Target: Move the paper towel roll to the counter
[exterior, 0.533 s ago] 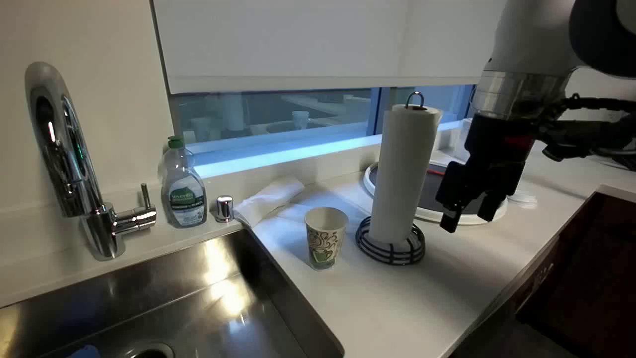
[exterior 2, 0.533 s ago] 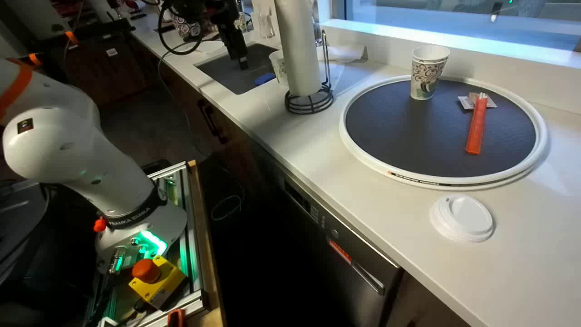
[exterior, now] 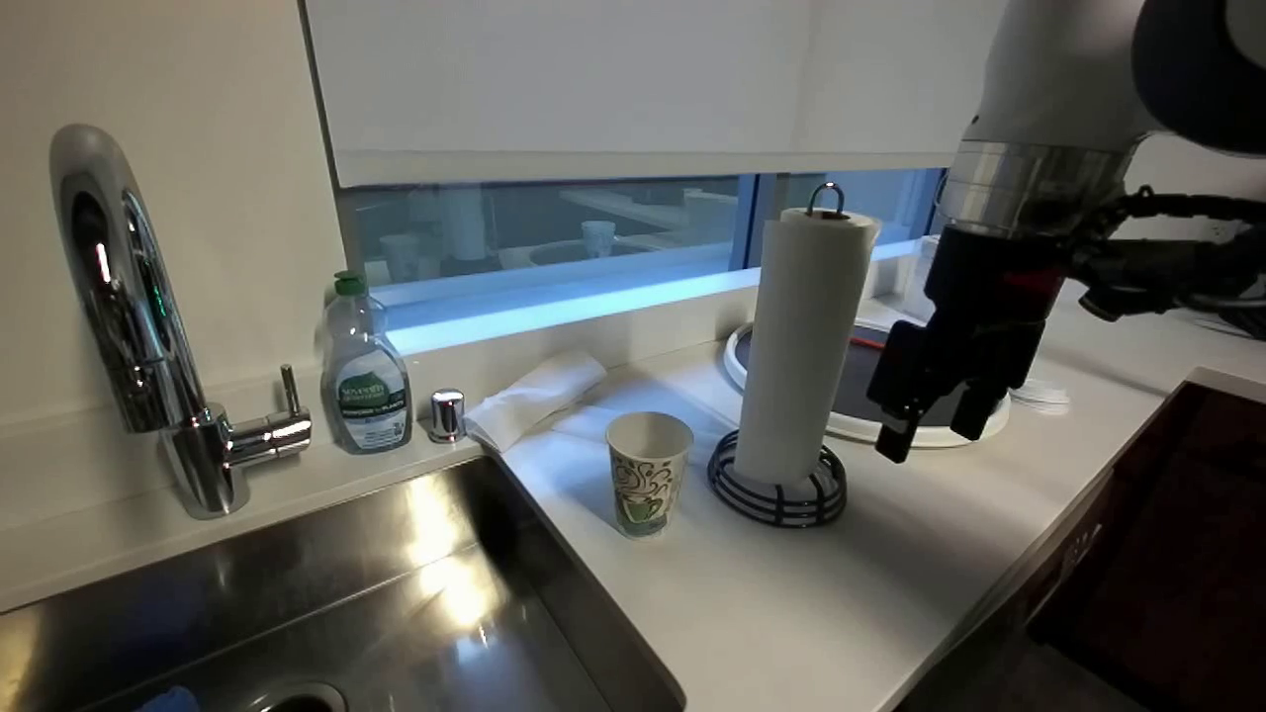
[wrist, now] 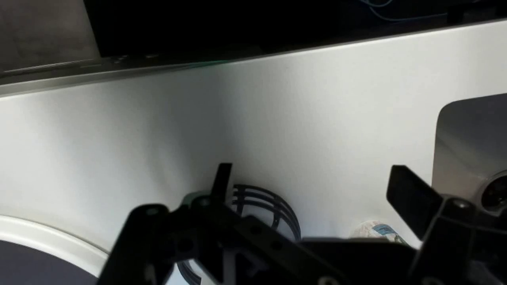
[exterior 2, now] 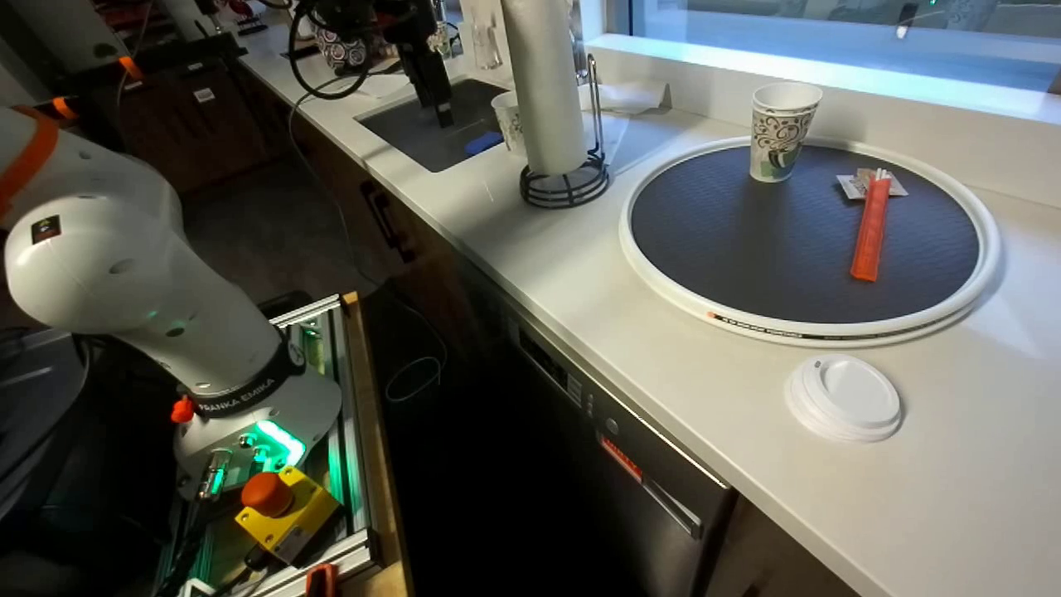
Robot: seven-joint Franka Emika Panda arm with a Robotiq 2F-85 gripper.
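The paper towel roll (exterior: 806,346) is a tall white cylinder standing upright on a black wire holder (exterior: 777,499) on the white counter (exterior: 791,613). The roll also shows in an exterior view (exterior 2: 545,91), where its top is cut off. My gripper (exterior: 935,432) is in the air beside the roll, apart from it, with fingers pointing down. In the wrist view the gripper (wrist: 311,172) is open, its two fingers wide apart with nothing between them. Part of the holder's base (wrist: 273,204) shows behind the left finger. The roll itself is mostly hidden there.
A paper cup (exterior: 649,475) stands between the holder and the steel sink (exterior: 396,593). A round dark-centred tray (exterior 2: 804,332) holds another cup (exterior 2: 783,133) and a red chopstick packet (exterior 2: 870,232). White lids (exterior 2: 844,398) lie nearby. A soap bottle (exterior: 368,376) and faucet (exterior: 119,297) flank the sink.
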